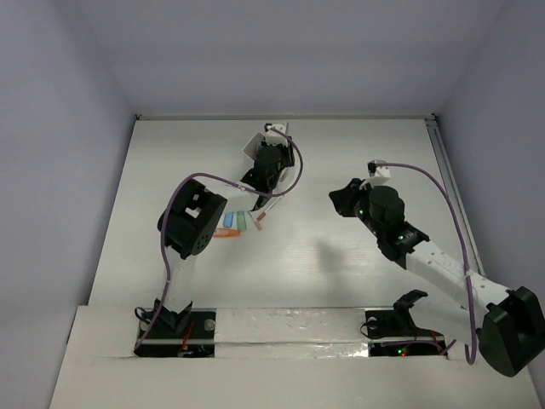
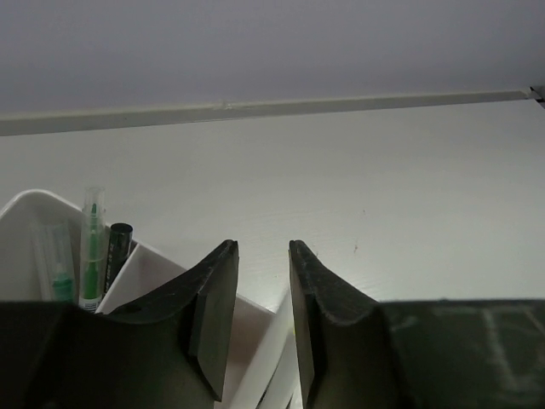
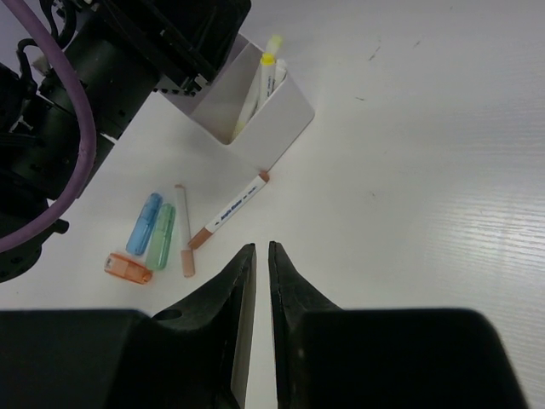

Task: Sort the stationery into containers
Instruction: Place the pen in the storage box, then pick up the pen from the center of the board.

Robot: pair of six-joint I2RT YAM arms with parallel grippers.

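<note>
As the left arm (image 1: 194,223) is bending over the table (image 1: 153,162), with bare white surface lying open between it and the left wall, three chunky pieces are lying close together just beside its elbow: the orange piece (image 3: 128,267), the blue piece (image 3: 145,223) and the green piece (image 3: 160,237). A thin pink stick (image 3: 183,230) and a white pen (image 3: 228,213) with orange ends are lying next to them, all outside the white box (image 3: 272,119). The left gripper (image 2: 260,249) is hovering right over that box, its fingers standing apart with nothing between them. Below it a green pen (image 2: 92,243) and a dark pen (image 2: 117,256) are leaning in a corner compartment, while yellow-capped pens (image 3: 267,66) are standing in the end compartment nearest the loose pieces. The left wrist is covering much of the box from above. Right of the box a wide stretch of table is lying free up to the right gripper (image 3: 262,247), which is hanging well apart from the stationery, its fingers barely parted on a thin slit and gripping nothing. A purple cable (image 1: 447,204) is looping near the rail (image 1: 444,170) along the table's right edge.
</note>
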